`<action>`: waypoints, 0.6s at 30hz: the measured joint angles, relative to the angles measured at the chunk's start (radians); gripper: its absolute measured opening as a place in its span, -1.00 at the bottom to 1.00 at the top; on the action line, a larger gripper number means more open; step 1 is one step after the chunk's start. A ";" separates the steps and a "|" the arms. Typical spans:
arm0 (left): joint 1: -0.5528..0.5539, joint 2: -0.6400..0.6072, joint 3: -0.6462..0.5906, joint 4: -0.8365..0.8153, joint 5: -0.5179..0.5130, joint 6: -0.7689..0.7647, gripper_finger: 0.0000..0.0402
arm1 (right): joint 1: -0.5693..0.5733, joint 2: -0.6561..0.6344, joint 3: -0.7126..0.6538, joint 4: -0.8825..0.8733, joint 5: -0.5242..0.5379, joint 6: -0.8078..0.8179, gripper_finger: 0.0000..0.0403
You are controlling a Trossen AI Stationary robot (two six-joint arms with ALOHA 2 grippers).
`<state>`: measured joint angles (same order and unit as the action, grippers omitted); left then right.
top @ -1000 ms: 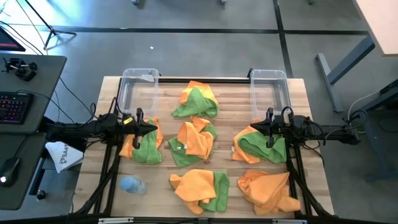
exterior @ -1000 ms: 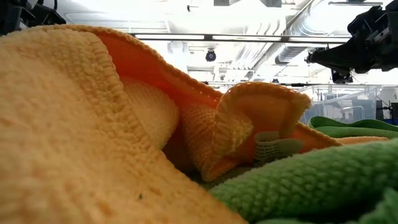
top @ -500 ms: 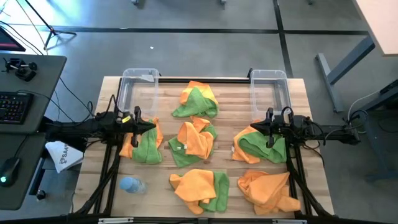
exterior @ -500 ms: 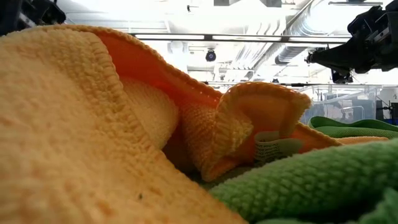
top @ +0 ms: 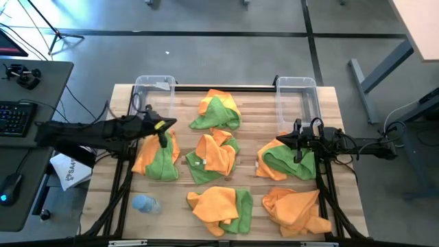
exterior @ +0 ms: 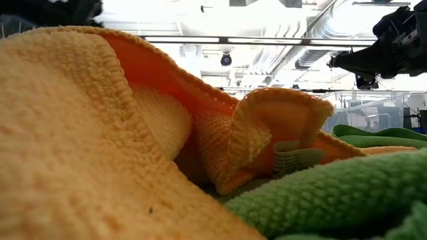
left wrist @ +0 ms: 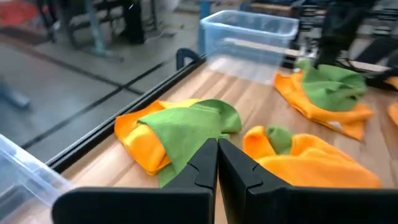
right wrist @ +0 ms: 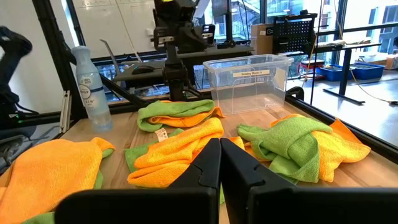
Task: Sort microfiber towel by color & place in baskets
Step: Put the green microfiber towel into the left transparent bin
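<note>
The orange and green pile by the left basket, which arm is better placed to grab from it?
Left. The left gripper hangs over that orange and green pile, beside the left basket; the right gripper sits across the table over another pile.

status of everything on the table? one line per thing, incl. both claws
Left claw: shut, empty, above the left towel pile.
Right claw: shut, empty.
Left tub: empty, upright.
Right tub: empty, upright.
Towels: unsorted, six mixed orange-green piles.
Bottle: standing upright.
</note>
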<state>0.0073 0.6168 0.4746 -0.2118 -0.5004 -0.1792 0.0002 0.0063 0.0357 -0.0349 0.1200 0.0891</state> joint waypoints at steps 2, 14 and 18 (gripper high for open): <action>-0.020 0.089 0.053 -0.003 -0.041 -0.011 -1.00 | 0.000 0.000 0.000 0.000 0.000 0.000 -1.00; -0.137 0.459 0.345 -0.016 -0.110 -0.178 -1.00 | 0.000 0.000 0.000 0.000 0.000 0.000 -1.00; -0.172 0.547 0.435 -0.068 -0.085 -0.211 -1.00 | 0.000 0.000 0.000 0.000 0.000 0.000 -1.00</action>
<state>-0.1649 1.1633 0.9100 -0.2796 -0.5858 -0.3904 -0.0001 0.0063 0.0356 -0.0352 0.1202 0.0887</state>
